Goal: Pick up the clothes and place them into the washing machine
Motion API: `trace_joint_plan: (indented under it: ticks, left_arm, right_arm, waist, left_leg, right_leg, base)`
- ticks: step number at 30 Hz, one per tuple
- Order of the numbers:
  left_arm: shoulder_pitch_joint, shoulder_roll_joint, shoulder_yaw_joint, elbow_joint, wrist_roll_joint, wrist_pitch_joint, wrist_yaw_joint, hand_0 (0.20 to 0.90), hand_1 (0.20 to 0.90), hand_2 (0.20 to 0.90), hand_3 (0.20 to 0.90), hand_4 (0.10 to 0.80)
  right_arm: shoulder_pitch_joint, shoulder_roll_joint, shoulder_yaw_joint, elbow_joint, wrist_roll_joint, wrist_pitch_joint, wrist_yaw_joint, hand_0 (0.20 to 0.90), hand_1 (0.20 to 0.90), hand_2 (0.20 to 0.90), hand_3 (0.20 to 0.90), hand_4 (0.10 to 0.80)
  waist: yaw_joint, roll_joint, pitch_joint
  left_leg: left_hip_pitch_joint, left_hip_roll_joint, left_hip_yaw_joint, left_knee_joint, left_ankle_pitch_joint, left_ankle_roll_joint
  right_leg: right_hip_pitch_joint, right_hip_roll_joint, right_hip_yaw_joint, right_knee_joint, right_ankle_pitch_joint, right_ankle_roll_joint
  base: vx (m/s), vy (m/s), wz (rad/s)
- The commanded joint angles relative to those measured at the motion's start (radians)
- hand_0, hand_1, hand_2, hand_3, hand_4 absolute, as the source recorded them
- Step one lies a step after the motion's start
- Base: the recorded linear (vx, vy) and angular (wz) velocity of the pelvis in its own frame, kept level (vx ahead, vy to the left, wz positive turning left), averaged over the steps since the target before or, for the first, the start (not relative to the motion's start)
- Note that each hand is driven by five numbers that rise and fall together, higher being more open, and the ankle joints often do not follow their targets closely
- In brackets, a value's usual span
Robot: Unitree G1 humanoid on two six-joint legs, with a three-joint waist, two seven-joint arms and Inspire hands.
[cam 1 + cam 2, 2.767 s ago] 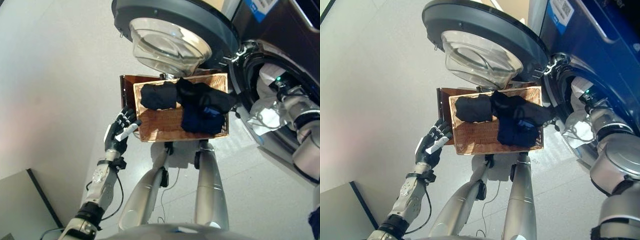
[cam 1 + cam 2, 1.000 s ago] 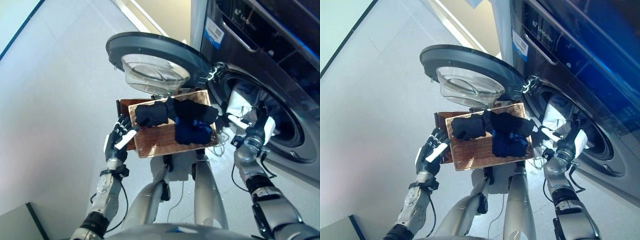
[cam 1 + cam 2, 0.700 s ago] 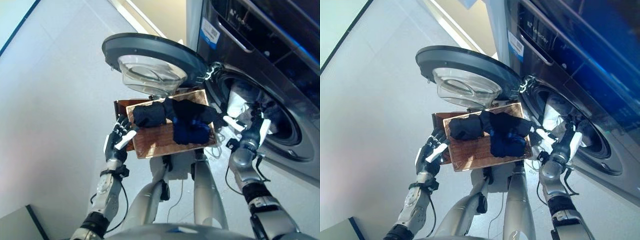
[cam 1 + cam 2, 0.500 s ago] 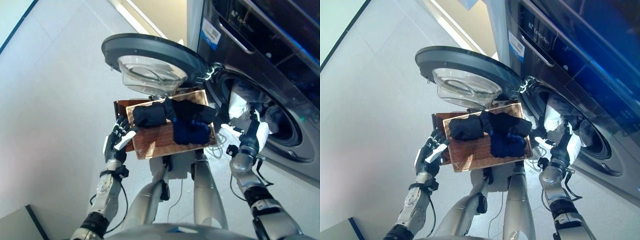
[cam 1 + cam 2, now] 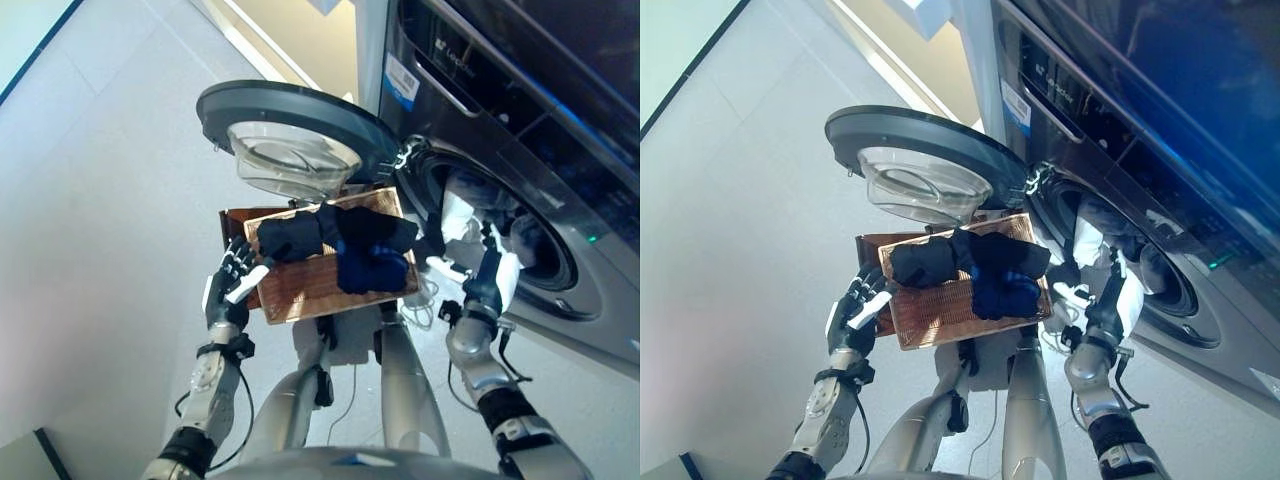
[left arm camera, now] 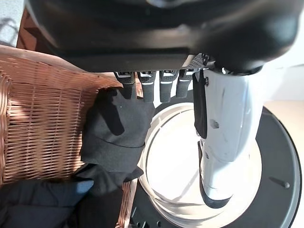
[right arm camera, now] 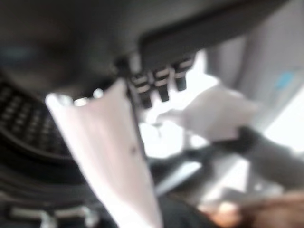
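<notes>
Reaching toward the open drum, the right hand point(image 5: 497, 277) hovers just outside the washing machine point(image 5: 520, 120), its fingers straight and holding nothing. White cloth point(image 5: 458, 212) drapes over the drum's lip beside it. The round door point(image 5: 290, 125) hangs wide open above a wicker basket point(image 5: 300, 285), where the dark clothes point(image 5: 345, 240) lie piled (a black bundle beside a navy one) along the edge nearer the door. The left hand point(image 5: 232, 285) sits at the basket's outer corner, fingers relaxed and extended, gripping nothing; its wrist view looks past the fingers point(image 6: 151, 88) to the black bundle.
</notes>
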Motion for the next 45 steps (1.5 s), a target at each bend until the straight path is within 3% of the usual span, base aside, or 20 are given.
trace_joint_plan:
  ticks: [1,7,20,29,45]
  left_arm:
    - [-0.02,0.018,0.024,-0.023,0.004,-0.116,0.017,0.9,0.9,0.9,0.9,0.8]
    - [-0.019,0.018,0.018,-0.016,0.011,-0.11,0.024,0.9,0.9,0.9,0.9,0.8]
    - [-0.01,0.022,0.016,-0.015,0.001,-0.1,0.006,0.9,0.9,0.9,0.9,0.8]
    - [0.009,0.029,0.014,-0.051,-0.01,-0.076,-0.046,0.9,0.9,0.9,0.9,0.8]
    - [0.006,0.056,0.023,-0.124,-0.014,-0.071,-0.062,0.9,0.9,0.9,0.9,0.8]
  right_arm:
    - [-0.002,-0.029,0.021,-0.009,-0.052,-0.031,-0.05,0.9,0.9,0.9,0.9,0.8]
    - [-0.065,-0.024,0.029,0.117,-0.067,0.014,-0.114,0.9,0.9,0.9,0.9,0.8]
    - [-0.194,-0.052,0.005,0.258,0.017,0.017,-0.13,0.9,0.9,0.9,0.9,0.8]
    - [-0.394,-0.139,-0.016,0.571,0.179,0.022,-0.08,0.9,0.9,0.9,0.9,0.8]
    - [-0.555,-0.261,0.028,0.63,0.185,0.056,-0.044,0.9,0.9,0.9,0.9,0.8]
  waist:
    - [0.013,0.004,-0.009]
    - [0.022,0.023,0.0]
    - [0.044,0.034,-0.009]
    - [0.088,0.06,-0.026]
    - [0.118,0.075,-0.002]
  left_leg:
    - [-0.008,-0.016,-0.02,-0.009,-0.036,-0.111]
    - [-0.017,-0.018,-0.018,-0.009,-0.033,-0.112]
    - [-0.023,-0.022,-0.022,-0.009,-0.034,-0.112]
    - [-0.028,-0.03,-0.033,-0.009,-0.033,-0.113]
    - [-0.062,-0.03,-0.037,-0.009,-0.022,-0.115]
  right_leg:
    - [0.073,0.004,-0.056,-0.115,0.051,0.008]
    - [0.064,0.005,-0.053,-0.119,0.056,0.006]
    - [0.053,0.003,-0.052,-0.115,0.057,0.004]
    - [0.047,-0.002,-0.053,-0.107,0.049,-0.001]
    - [0.002,0.001,-0.052,-0.085,0.041,-0.008]
  base:
    - [0.0,0.0,0.0]
    - [0.0,0.0,0.0]
    - [0.002,-0.005,0.02]
    - [0.006,-0.004,0.07]
    - [0.003,-0.009,0.02]
